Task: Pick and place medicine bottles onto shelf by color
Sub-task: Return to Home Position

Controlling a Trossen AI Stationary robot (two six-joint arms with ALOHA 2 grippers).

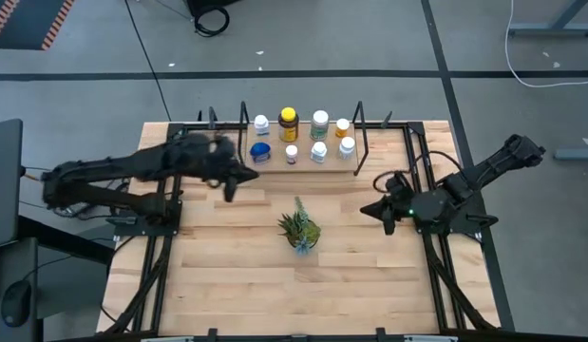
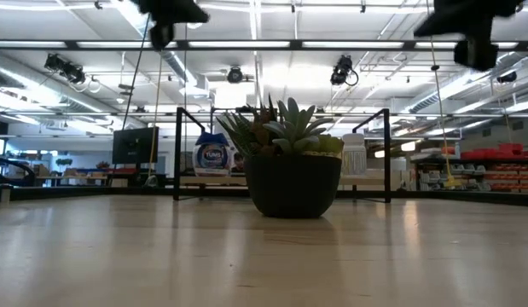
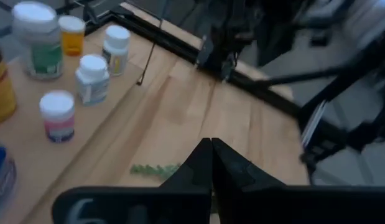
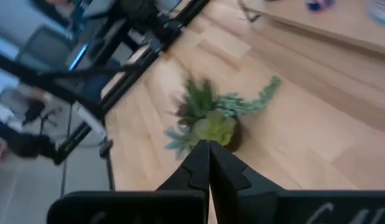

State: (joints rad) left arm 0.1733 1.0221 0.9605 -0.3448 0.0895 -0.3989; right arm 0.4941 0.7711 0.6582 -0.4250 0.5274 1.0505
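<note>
We see the wooden table [image 1: 227, 285] filling the lower middle of the high view, and no bottle stands loose on its bare boards. The shelf [image 1: 331, 163] sits at the upper centre of that frame and carries all eight medicine bottles [image 1: 318, 151] in two rows.

The left gripper [image 1: 228, 188] hangs at centre left, just beside the shelf's left end. Its wrist view shows the fingers pressed together on nothing. The right gripper [image 1: 373, 211] sits at centre right, well apart from the shelf, likewise closed and empty.

The small green plant [image 1: 300, 231] stands alone at the middle of the frame, between the two grippers.

On the shelf, the yellow-lidded dark bottle [image 1: 288, 123] and the orange bottle [image 1: 342, 126] are in the upper row. The blue bottle [image 1: 260, 152] and the pink-labelled bottle [image 1: 292, 153] are in the lower row.

We judge the placing finished. All that seems left is for the arms to park.
</note>
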